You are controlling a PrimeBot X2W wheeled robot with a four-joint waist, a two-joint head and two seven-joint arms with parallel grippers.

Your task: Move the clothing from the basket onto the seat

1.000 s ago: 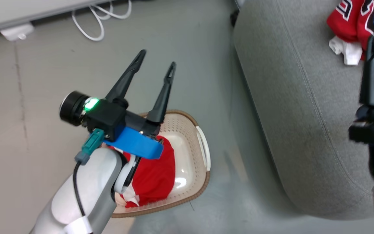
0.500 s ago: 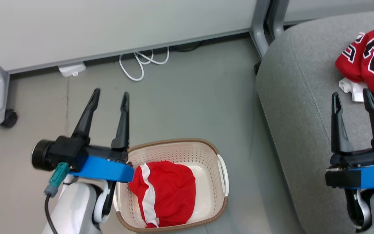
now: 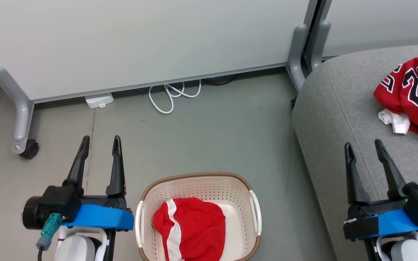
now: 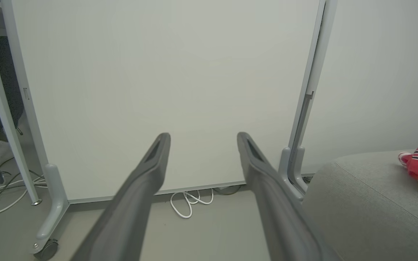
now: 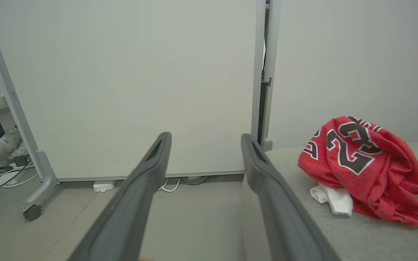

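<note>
Hovering just left of the basket (image 3: 194, 176), my left gripper (image 3: 101, 138) is spread and empty; my right gripper (image 3: 363, 143), also spread, hangs well right of it above the seat (image 3: 339, 123) edge. A red striped garment (image 3: 194, 230) lies inside the basket; the red jersey (image 3: 414, 88) rests far right on the seat. Open floor (image 3: 223, 137) lies beyond the rim.

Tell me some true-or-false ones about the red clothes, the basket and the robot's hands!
1. Red shorts lie in the basket. True.
2. The jersey lies on the seat. True.
3. The left gripper holds the shorts. False: it is open and empty.
4. The basket stands on the seat. False: it stands on the floor, beside the seat.
5. The right gripper is shut. False: it is open.
</note>
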